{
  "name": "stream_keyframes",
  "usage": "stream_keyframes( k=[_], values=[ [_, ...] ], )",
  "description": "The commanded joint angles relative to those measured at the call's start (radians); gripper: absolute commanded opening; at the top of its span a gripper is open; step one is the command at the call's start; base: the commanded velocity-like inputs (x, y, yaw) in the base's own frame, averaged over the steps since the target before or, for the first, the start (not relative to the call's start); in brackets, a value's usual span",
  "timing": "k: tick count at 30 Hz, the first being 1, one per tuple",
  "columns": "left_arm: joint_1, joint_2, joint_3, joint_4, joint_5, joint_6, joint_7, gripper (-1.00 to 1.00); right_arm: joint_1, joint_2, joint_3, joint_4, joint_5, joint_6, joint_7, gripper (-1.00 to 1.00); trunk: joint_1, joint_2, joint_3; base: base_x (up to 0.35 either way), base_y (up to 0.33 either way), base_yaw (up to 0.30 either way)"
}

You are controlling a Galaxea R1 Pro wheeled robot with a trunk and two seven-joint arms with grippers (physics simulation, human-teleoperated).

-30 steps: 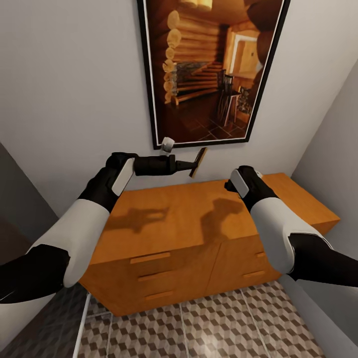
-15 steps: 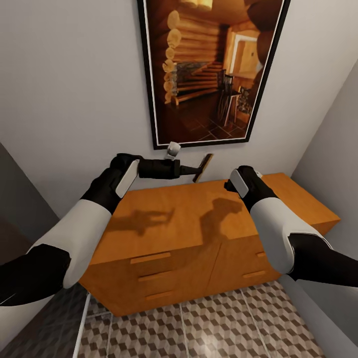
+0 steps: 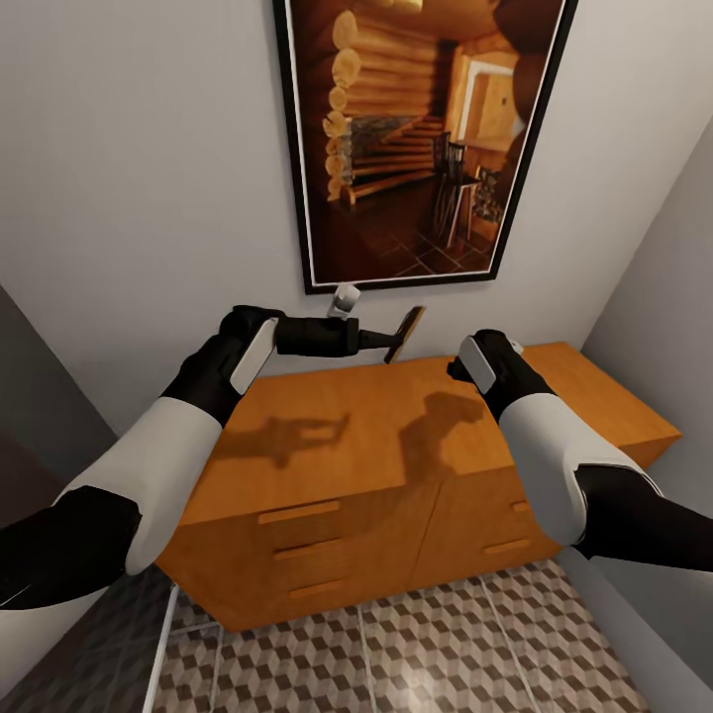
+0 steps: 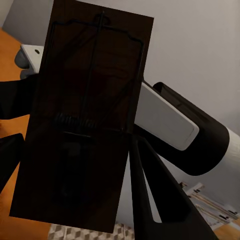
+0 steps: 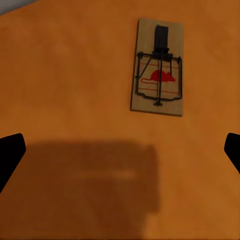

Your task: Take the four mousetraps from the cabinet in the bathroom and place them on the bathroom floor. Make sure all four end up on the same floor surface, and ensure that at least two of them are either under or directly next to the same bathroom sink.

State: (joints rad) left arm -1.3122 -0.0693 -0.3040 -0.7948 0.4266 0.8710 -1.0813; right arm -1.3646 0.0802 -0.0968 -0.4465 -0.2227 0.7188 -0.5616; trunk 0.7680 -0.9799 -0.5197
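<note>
Brown-beige cube-patterned bathroom floor tiles (image 3: 446, 644) are lying nearest. Beyond them the wide orange-brown wooden cabinet (image 3: 327, 465) is standing. Right gripper (image 5: 120, 150) is hovering spread above a flat wooden mousetrap (image 5: 158, 66) lying on the cabinet top. Left gripper (image 3: 389, 339) is pinching a second mousetrap (image 3: 404, 334) above the cabinet's rear, near the framed log-cabin picture (image 3: 416, 139).

Orange-brown wooden sideboard cabinet (image 3: 327, 436); floor tiles (image 3: 446, 644) w/ brown, beige & white cube pattern. Tan wooden mousetrap (image 5: 157, 66) w/ black wire, red mouse print. Held mousetrap board (image 4: 82, 120) dark brown. Arms black & white.
</note>
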Motion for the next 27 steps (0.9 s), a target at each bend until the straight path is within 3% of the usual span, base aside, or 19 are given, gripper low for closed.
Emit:
stream_keyframes(
  k=[1,9,18,27],
  values=[
    [-0.001,0.0,-0.001,0.0,0.001,0.002,-0.002,-1.0,-0.001,0.0,-0.002,-0.001,-0.01,0.001,-0.009,1.0,0.004,-0.008,-0.004,0.0,0.0,-0.003],
    [-0.001,0.001,-0.001,0.0,0.001,0.002,-0.005,-1.0,-0.001,0.0,-0.003,-0.001,-0.01,0.003,-0.009,1.0,0.035,-0.064,-0.029,0.0,0.0,-0.001],
    [-0.001,0.001,0.0,0.0,0.001,0.001,-0.006,-1.0,-0.001,0.0,-0.003,-0.006,-0.01,0.004,-0.009,1.0,0.035,-0.064,-0.029,0.0,0.0,0.0],
    [-0.001,-0.001,-0.001,0.0,0.001,-0.002,-0.004,-1.0,-0.001,-0.002,-0.003,-0.01,-0.01,0.005,-0.008,1.0,0.035,-0.064,-0.029,0.001,0.0,-0.154]
  ],
)
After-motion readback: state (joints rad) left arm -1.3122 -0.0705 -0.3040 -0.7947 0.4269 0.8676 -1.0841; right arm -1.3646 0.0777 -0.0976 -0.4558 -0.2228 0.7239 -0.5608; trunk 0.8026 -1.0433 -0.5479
